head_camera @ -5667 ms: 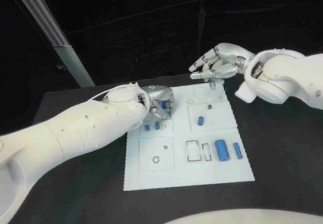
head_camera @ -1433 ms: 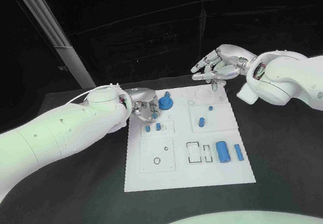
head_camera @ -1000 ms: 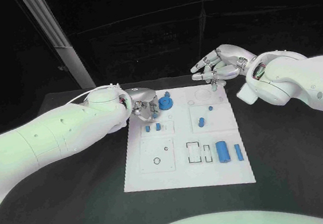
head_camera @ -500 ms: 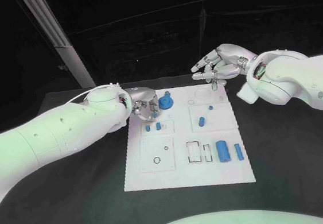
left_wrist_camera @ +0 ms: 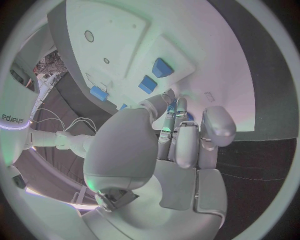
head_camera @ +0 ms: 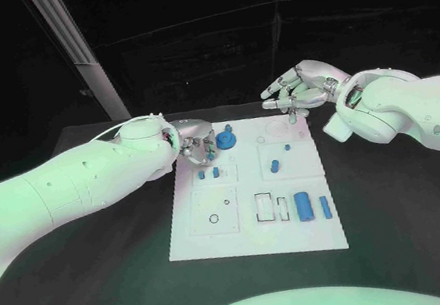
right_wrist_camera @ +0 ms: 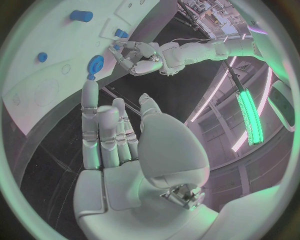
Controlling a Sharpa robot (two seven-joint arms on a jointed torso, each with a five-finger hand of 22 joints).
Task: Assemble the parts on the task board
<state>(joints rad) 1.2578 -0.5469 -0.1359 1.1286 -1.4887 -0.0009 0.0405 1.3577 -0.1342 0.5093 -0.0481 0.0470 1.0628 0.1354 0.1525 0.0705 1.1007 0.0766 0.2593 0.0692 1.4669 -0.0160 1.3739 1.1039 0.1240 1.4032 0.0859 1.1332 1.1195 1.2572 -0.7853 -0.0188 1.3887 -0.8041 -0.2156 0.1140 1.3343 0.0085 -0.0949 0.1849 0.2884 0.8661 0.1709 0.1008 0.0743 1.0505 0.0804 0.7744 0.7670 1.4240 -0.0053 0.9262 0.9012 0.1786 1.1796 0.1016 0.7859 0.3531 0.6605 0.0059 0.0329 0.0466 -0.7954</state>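
My left hand (head_camera: 196, 147) rests at the task board's (head_camera: 259, 233) 11 o'clock corner beside a round blue part (head_camera: 225, 140); I cannot tell whether its curled fingers hold anything. My right hand (head_camera: 297, 90) hovers at 1 o'clock, fingers spread, empty. Several blue parts (head_camera: 302, 206) lie loose, so I judge assembly mostly unfinished.

1. White rectangular task board (head_camera: 217, 236): centre of black tabletop (head_camera: 107, 298).
2. Round blue disc part (head_camera: 226, 140): board's far-left corner, beside left hand (head_camera: 198, 144).
3. Right hand (head_camera: 299, 90): beyond board's far edge.
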